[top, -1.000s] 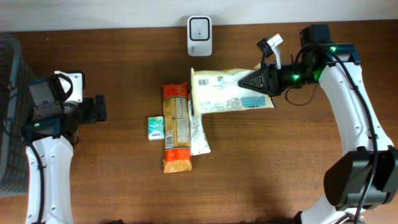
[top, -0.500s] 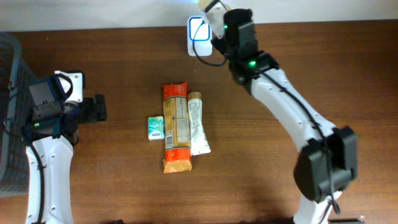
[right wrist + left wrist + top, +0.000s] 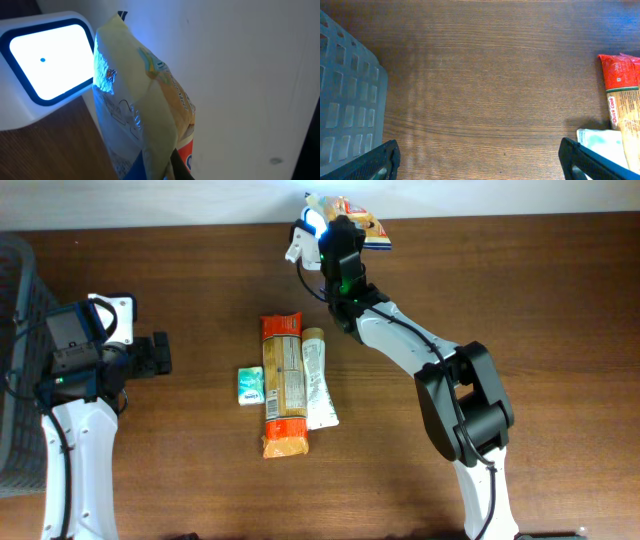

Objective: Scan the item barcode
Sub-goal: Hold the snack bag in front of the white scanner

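Note:
My right gripper [image 3: 345,227] is shut on a cream and yellow snack bag [image 3: 362,216], held up at the back edge of the table right beside the scanner [image 3: 310,222]. In the right wrist view the bag [image 3: 135,110] hangs edge-on next to the scanner's lit white window [image 3: 45,62], and blue light falls on the bag's printed face. Two fingertips show low, on either side of the bag. The left gripper [image 3: 158,355] stands open at the left over bare wood, its fingertips [image 3: 375,162] wide apart with nothing between them.
An orange pasta pack [image 3: 283,385], a white tube [image 3: 318,380] and a small green-white packet [image 3: 250,385] lie together mid-table. The pasta pack [image 3: 622,85] and the packet [image 3: 600,142] show in the left wrist view. A grey mesh basket [image 3: 15,370] stands at the far left.
The right arm has swung from the right side to the back centre, bringing the bag to the scanner. The left arm has not moved.

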Tool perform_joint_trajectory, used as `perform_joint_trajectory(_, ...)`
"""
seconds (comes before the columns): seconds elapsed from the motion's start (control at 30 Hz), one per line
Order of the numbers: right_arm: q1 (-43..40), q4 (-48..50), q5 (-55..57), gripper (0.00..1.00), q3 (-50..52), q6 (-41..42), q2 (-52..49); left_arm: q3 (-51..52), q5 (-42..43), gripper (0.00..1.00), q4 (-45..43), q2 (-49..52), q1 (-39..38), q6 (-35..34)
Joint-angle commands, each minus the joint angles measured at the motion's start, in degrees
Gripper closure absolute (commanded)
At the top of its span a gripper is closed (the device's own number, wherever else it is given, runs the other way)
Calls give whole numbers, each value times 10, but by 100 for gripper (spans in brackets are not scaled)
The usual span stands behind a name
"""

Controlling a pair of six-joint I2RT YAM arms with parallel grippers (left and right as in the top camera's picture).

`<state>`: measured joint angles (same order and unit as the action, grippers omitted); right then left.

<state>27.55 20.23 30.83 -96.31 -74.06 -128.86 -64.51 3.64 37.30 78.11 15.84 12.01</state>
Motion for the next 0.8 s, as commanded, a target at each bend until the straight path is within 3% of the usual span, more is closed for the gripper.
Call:
perform_joint_trajectory(0.0,6,13,13,96,-10,-63,5,-10,6,1,-1,-2,2,5)
perform_joint_trajectory(0.6,10,17,18,96,-10,-57,6,-10,6,1,-1,-2,2,5)
perform_joint_trajectory(0.67,11,15,19,96,-10,10,24,-10,6,1,-1,-2,2,5)
perform_joint_trajectory(0.77,11,-81,17,96,-10,130,99,-10,6,1,-1,-2,2,5)
